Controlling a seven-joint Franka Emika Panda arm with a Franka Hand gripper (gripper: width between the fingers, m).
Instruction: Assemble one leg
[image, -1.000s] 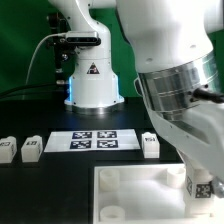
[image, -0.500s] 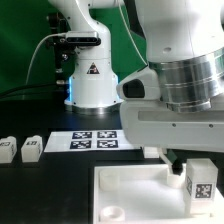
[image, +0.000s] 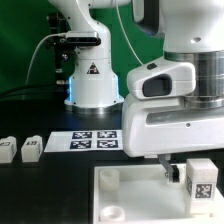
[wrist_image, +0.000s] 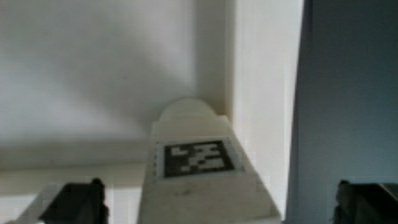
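A low exterior camera faces my base across the table; my wrist camera looks close down at the tagged leg (wrist_image: 198, 160), which both views share (image: 201, 182).

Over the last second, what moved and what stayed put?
The arm swung toward the exterior view's right as the hand turned, now hiding the block beside the marker board. A tagged leg by the white plate has come into clearer view. The two blocks at left and the board stayed put.

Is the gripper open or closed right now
Open. In the wrist view the gripper has its two fingertips far apart, and the tagged leg lies between them, touching neither.
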